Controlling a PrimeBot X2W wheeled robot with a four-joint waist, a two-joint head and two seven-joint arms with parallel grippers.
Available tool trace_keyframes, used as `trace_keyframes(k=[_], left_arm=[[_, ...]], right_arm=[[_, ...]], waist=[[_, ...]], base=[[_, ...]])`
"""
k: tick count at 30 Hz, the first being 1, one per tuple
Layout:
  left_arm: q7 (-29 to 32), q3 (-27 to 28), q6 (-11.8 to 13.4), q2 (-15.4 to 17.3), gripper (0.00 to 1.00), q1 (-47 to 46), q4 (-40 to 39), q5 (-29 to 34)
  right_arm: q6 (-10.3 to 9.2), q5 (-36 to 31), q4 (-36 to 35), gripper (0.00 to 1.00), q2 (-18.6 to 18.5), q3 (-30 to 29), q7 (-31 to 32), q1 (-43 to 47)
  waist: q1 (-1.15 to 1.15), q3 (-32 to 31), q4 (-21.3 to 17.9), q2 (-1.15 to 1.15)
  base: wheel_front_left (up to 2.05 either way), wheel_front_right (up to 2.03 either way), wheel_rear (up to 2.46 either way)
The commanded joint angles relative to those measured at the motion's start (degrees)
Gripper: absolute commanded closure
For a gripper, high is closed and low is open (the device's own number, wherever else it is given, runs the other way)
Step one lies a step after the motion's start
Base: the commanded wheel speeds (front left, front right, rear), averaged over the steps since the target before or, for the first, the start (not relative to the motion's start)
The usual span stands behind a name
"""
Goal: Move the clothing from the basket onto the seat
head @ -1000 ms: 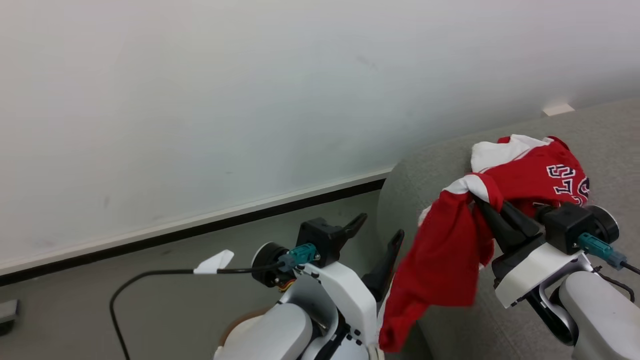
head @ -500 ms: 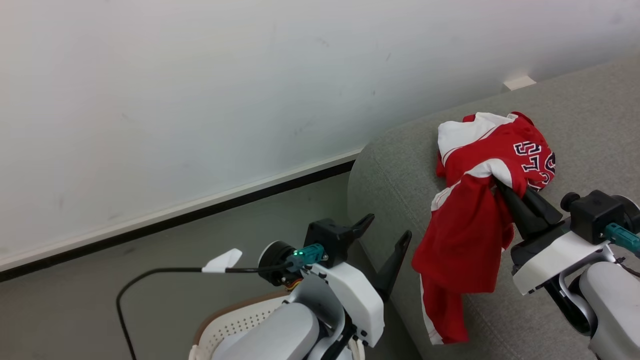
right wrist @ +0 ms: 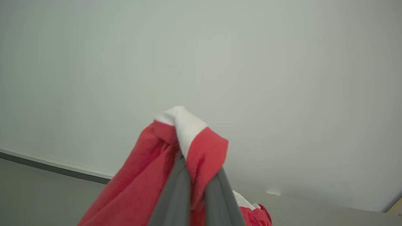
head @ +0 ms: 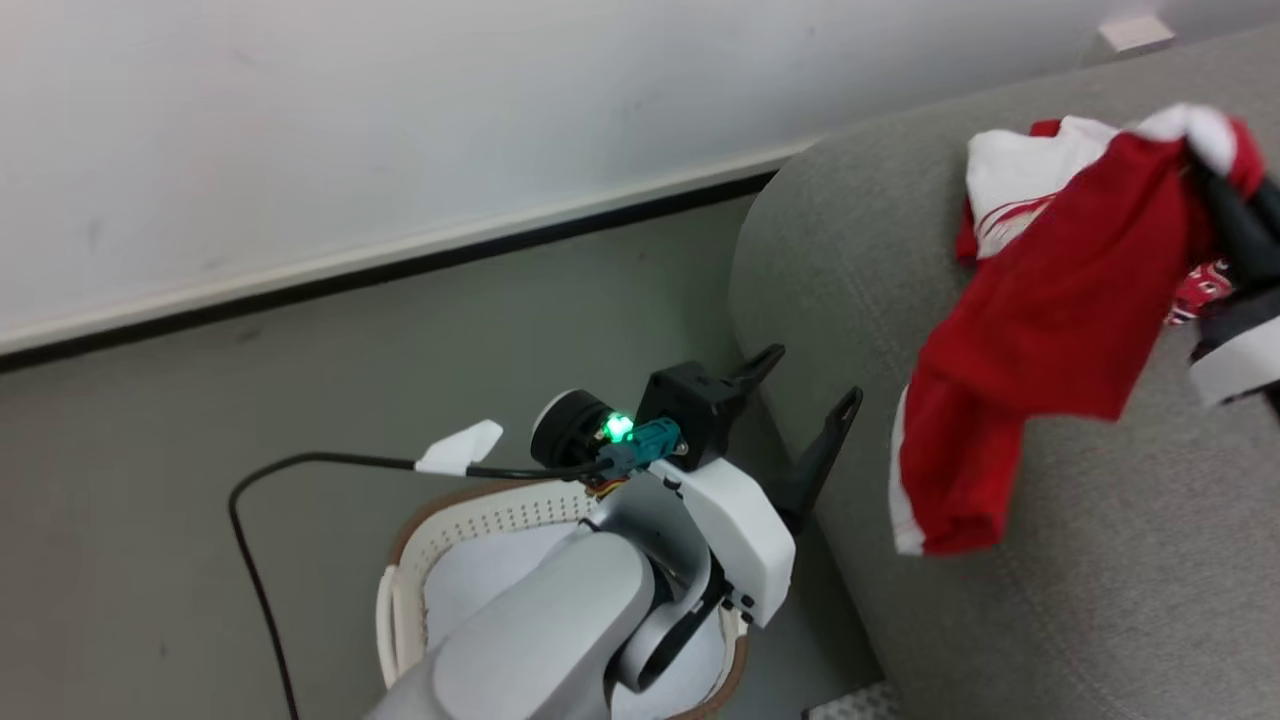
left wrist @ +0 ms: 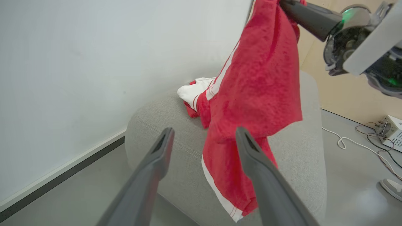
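Nearest, at the bottom of the head view, the basket (head: 402, 560) stands on the grey floor (head: 150, 560) just beside the rounded end of the sofa (head: 1000, 620). Inside it lies something plain and white (head: 470, 580), partly hidden by the left forearm (head: 540, 640), which reaches over the basket's middle. No red cloth shows in the part of the basket that can be seen.

The left arm is bent upward above the basket, and a black cable (head: 300, 462) with a white tag runs to its wrist. The left claw (head: 814, 372) has its two fingers spread wide with nothing between them, pointing toward the sofa's end.

Farther on, the clothing (head: 1050, 320) is out of the basket and over the sofa. One bunched white and red part rests on the sofa's top, near the wall. The rest hangs down as a long red fold with a white stripe along its lower edge, in front of the sofa's grey fabric. I cannot tell whether that lower end touches the sofa.

The right claw (right wrist: 198, 185) is raised above the sofa. Its fingers are pinched close together on a red and white fold at the clothing's highest point.

Beyond stands a pale wall (head: 400, 120) with a dark skirting strip (head: 400, 268).
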Motion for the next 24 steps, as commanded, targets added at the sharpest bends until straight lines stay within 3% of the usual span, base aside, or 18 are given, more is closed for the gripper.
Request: trace_keyframes(k=[1, 10, 14, 18, 24], left_arm=[[-0.1, 0.1, -0.2, 0.5, 0.0, -1.0, 0.0, 0.7], [-1.5, 0.4, -0.8, 0.4, 0.0, -5.5, -0.1, 1.9], [-2.3, 0.3, -1.0, 0.1, 0.0, -6.7, -0.3, 1.8], [-3.2, 0.1, -1.1, -0.1, 0.0, -7.2, 0.0, 1.9], [-5.0, 0.3, -1.4, 0.1, 0.0, -7.4, 1.1, 1.6]], right_arm=[[-0.15, -0.5, 0.5, 1.0, -1.0, -1.0, 0.0, -2.8], [-0.15, -1.0, 9.3, 1.0, -11.0, -15.8, 1.5, -22.1], [-0.15, -4.8, 16.1, 1.0, -13.1, -20.7, 2.0, -25.6], [-0.15, -7.2, 24.1, 1.0, -11.9, -25.1, 1.0, -22.9], [-0.15, -9.8, 32.5, 1.0, -5.8, -31.8, -0.1, -14.7]], waist=[[-0.01, 5.9, 4.3, 0.0], [-0.01, 14.2, 10.3, 0.0], [-0.01, 16.6, 12.2, 0.0], [-0.01, 18.5, 13.2, 0.0], [-0.01, 19.0, 13.6, 0.0]], base=[[0.0, 0.0, 0.0], [0.0, 0.0, 0.0], [0.0, 0.0, 0.0], [0.0, 0.0, 0.0], [0.0, 0.0, 0.0]])
